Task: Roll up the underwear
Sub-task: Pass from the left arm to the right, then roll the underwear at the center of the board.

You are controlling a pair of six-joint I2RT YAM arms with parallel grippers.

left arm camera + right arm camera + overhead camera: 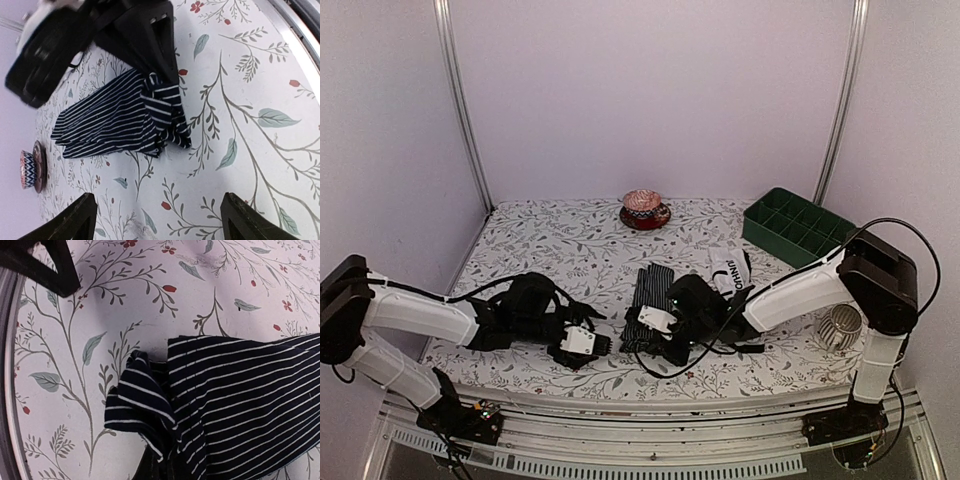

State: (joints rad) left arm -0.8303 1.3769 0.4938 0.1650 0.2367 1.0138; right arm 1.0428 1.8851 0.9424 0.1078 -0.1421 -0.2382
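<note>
The black striped underwear (647,295) lies flat on the floral table, near the front middle. My right gripper (658,322) is shut on its near corner, which is bunched and lifted; in the right wrist view the folded corner (140,400) rises from my jaws (159,465). In the left wrist view the same underwear (110,120) lies ahead with the right gripper (150,45) pinching it. My left gripper (586,343) is open and empty, just left of the cloth, fingers (75,220) spread over bare table. The white underwear (730,268) with black lettering lies behind the right gripper.
A red patterned bowl (645,209) stands at the back middle, also in the left wrist view (32,165). A green compartment tray (796,226) sits back right. A white ribbed cup (840,326) stands near the right arm. The table's front rail (300,20) is close by.
</note>
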